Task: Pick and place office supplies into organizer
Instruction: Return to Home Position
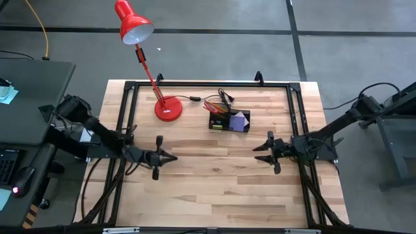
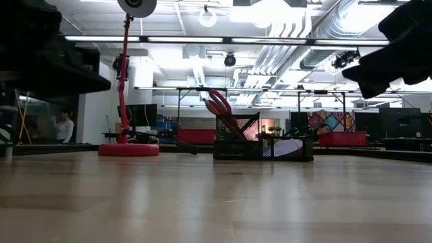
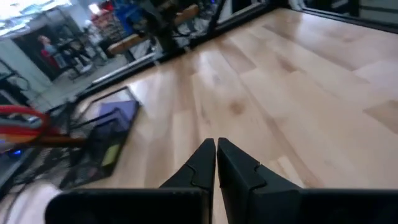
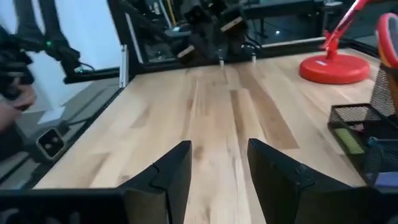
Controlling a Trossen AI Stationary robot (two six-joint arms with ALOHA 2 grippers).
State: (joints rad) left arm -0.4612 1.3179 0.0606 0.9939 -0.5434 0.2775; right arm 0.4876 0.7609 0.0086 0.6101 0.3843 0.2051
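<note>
Organizer [image 1: 210, 123] sits at 12 o'clock on table [image 1: 214, 188], lamp [image 1: 168, 108] base beside it at 11. Purple pad [image 1: 239, 121] lies in its right compartment; red scissors [image 1: 213, 106] and pencils [image 1: 220, 110] stand in the left.

Left end effector [image 1: 173, 156] at 9 o'clock, above bare wood, fingers narrow, nearly touching, empty. Right end effector [image 1: 258, 153] at 3 o'clock, fingers wide, empty.

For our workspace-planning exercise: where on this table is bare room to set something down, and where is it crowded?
Bare wood: the half of the table away from the lamp base, and the gap between left gripper and right gripper. Crowded: around lamp base, cable and organizer.
</note>
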